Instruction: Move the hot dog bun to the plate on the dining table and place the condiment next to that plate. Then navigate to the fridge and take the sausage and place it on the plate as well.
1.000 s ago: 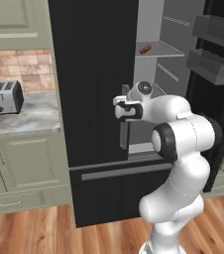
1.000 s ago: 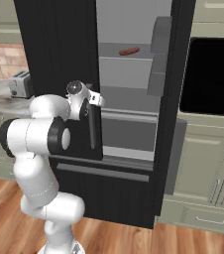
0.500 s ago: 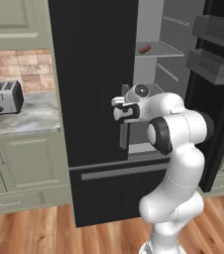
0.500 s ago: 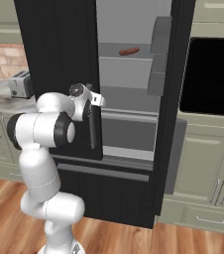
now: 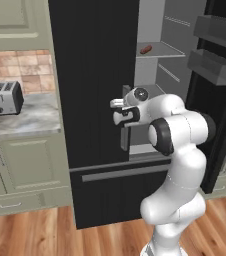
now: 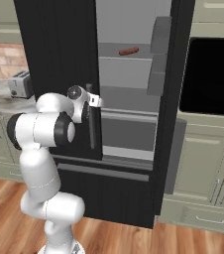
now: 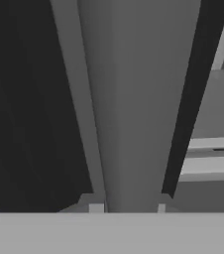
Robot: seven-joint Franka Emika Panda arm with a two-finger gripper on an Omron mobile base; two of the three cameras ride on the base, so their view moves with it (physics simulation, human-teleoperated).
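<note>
The tall black fridge (image 5: 92,75) (image 6: 54,49) stands right in front of me, its right door swung open on a pale grey interior. A small reddish-brown sausage (image 5: 145,49) (image 6: 129,51) lies on an upper shelf. My gripper (image 5: 123,114) (image 6: 91,105) (image 7: 129,206) is at the inner edge of the left door, shut on that door's vertical grey handle (image 5: 124,139) (image 6: 91,131) (image 7: 134,99). In the hand view the handle runs up between the two fingertips (image 7: 95,204). The bun, plate, condiment and dining table are out of view.
The open right door (image 5: 216,75) carries grey bins (image 5: 208,66) (image 6: 158,59). A steel toaster (image 5: 6,97) (image 6: 20,83) sits on the marble counter (image 5: 30,120) to the left, over green cabinets. A black wall oven (image 6: 210,74) is to the right.
The jaws have closed on the left door's handle. The forearm and elbow have shifted slightly; the hand stays at the handle.
</note>
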